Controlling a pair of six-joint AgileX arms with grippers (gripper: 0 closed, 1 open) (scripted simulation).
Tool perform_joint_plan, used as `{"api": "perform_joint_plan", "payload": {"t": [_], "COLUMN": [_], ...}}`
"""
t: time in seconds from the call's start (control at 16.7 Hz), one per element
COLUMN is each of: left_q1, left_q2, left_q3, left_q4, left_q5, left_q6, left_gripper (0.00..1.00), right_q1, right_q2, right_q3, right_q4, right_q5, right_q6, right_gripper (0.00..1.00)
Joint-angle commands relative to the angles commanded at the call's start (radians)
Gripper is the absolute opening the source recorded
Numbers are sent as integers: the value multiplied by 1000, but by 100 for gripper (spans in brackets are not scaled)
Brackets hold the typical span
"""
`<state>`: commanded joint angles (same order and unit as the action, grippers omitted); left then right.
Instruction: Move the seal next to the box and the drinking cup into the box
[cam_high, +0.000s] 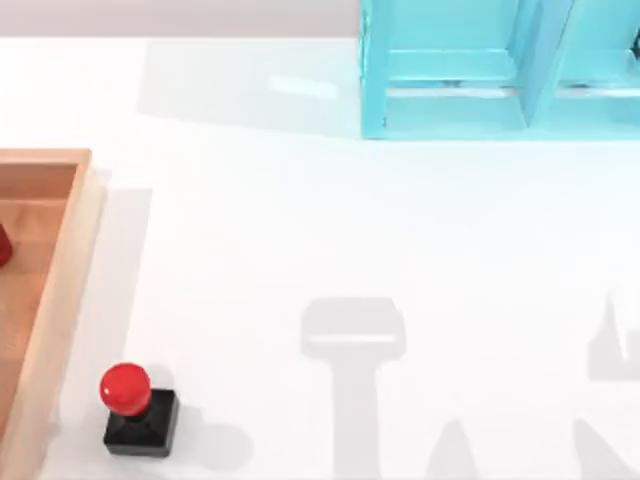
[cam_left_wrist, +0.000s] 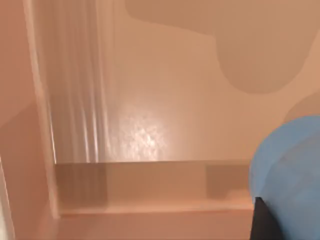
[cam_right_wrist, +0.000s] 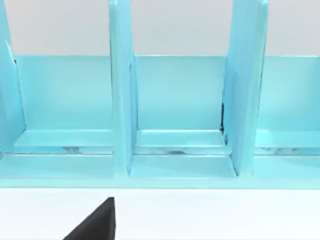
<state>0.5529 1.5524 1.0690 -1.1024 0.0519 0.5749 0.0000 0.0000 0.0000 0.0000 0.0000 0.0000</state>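
While I watch from the overhead camera, the seal (cam_high: 138, 410) stands upright on the white surface (cam_high: 330, 230) near the bottom left, its red knob above the square black base, just beside the box (cam_high: 62, 300) and outside its right-hand wall. That box lies along the left edge of the surface, a shallow light-brown wooden tray with a raised plank rim, and something small and red shows at its far left inside; I cannot tell what it is. At the far side of the surface, right of centre, stands a cyan-blue shelf cabinet (cam_high: 450, 90), well apart from the seal. My left wrist camera looks down onto the wooden floor and inner corner of the box (cam_left_wrist: 150, 125), with the drinking cup (cam_left_wrist: 290, 175) close under the lens and a dark finger (cam_left_wrist: 262, 222) against it; whether the left gripper is clamped on it, I cannot tell. My right wrist camera faces the cabinet (cam_right_wrist: 175, 100) compartments, with one dark fingertip (cam_right_wrist: 97, 222) visible; that gripper's state I cannot tell either.
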Motion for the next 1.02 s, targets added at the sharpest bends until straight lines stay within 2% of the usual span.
{"api": "perform_joint_plan", "payload": {"t": [0.3, 0.6, 1.02], "left_q1": [-17, -18, -18], "left_q2": [24, 27, 27], "left_q3": [-117, -132, -132], "left_q4": [133, 149, 149], "left_q5": [5, 4, 4], "left_q6": [-15, -17, -17], "left_gripper": [0, 0, 53], "right_q1": [0, 0, 0], "right_q2": [0, 0, 0], "right_q3": [0, 0, 0], "right_q4": [0, 0, 0], "right_q5": [0, 0, 0], "right_q6": [0, 0, 0], "right_gripper": [100, 100, 100]}}
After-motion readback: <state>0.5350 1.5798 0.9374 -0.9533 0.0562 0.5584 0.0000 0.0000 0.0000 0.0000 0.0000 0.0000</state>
